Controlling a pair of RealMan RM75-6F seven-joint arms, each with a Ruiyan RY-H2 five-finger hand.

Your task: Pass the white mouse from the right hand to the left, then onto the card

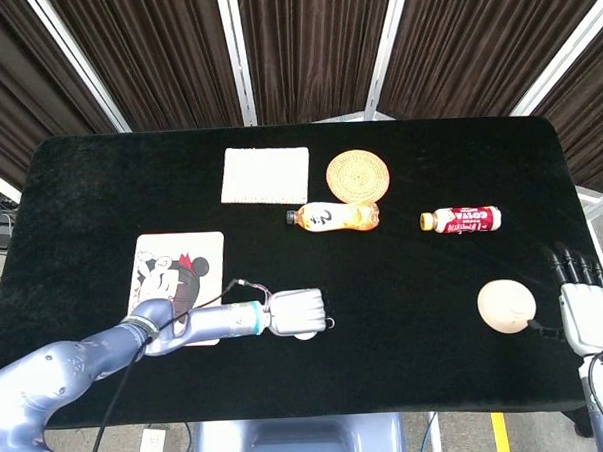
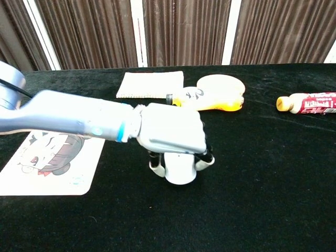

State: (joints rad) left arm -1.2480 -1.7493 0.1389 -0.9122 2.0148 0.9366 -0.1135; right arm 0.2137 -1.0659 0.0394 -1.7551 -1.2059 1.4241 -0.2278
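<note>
The white mouse point(image 2: 180, 169) lies on the black table near the front, mostly covered from above by my left hand point(image 2: 170, 132), whose fingers curl down around both its sides and grip it. In the head view the same left hand point(image 1: 298, 314) hides nearly all of the mouse. The cartoon card point(image 1: 175, 283) point(image 2: 47, 160) lies flat to the left of the hand, partly under my forearm. My right hand point(image 1: 589, 314) is held above the table's right edge, fingers apart, holding nothing.
A white cloth point(image 1: 265, 175), a woven coaster point(image 1: 358, 174), an orange drink bottle point(image 1: 333, 217) and a red-labelled bottle point(image 1: 461, 220) lie across the back half. A pale round object point(image 1: 506, 305) sits beside the right hand.
</note>
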